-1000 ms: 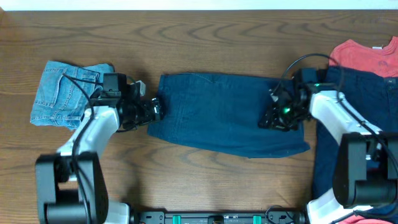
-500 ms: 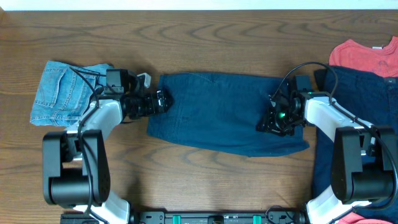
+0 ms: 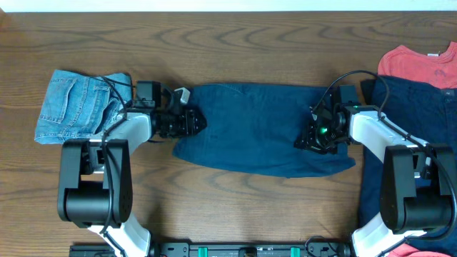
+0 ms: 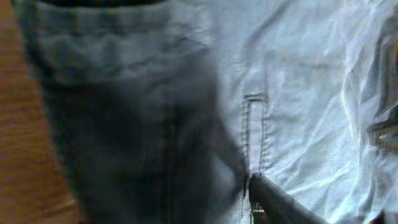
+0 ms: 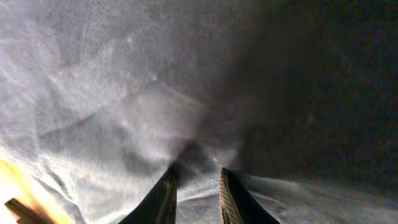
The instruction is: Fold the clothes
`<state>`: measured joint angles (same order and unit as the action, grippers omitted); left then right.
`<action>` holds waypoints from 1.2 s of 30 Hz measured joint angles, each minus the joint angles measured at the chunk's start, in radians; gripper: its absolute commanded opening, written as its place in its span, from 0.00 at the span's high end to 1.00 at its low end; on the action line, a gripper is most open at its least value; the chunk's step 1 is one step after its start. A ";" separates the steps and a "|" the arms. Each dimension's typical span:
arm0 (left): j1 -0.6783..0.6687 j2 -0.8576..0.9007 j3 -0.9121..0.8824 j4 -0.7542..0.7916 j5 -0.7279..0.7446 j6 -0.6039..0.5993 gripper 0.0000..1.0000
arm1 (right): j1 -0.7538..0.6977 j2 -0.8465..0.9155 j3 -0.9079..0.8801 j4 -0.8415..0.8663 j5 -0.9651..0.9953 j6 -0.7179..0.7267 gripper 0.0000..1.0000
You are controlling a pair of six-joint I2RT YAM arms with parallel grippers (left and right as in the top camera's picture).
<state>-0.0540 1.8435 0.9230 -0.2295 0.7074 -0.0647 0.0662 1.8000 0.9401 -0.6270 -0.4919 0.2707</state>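
Note:
Dark navy shorts [image 3: 260,132] lie folded into a wide band across the middle of the table. My left gripper [image 3: 194,121] is at their left edge. In the left wrist view one dark finger [image 4: 280,202] lies on the navy fabric [image 4: 143,124] beside a stitched seam. The other finger is hidden, so the gap does not show. My right gripper [image 3: 314,139] sits on the shorts' right part. Its fingertips [image 5: 166,190] straddle a raised ridge of navy cloth [image 5: 124,106], and that gripper [image 5: 196,186] is part open.
Folded light-blue denim shorts [image 3: 78,107] lie at the left, just behind the left arm. A red T-shirt [image 3: 418,63] lies at the back right with another dark navy garment [image 3: 421,128] overlapping it along the right edge.
My left gripper slid right from beside the denim shorts onto the navy shorts' left edge, and its jaws narrowed. The right gripper stayed part open on the cloth, almost still.

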 measured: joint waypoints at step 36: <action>0.190 -0.360 0.350 -0.999 -0.449 0.073 0.94 | -0.027 -0.132 0.155 -0.090 -0.041 0.014 0.78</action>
<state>0.1360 1.4830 1.2732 -1.2285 0.2581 0.0082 0.0391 1.6676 1.0954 -0.7166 -0.5331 0.2844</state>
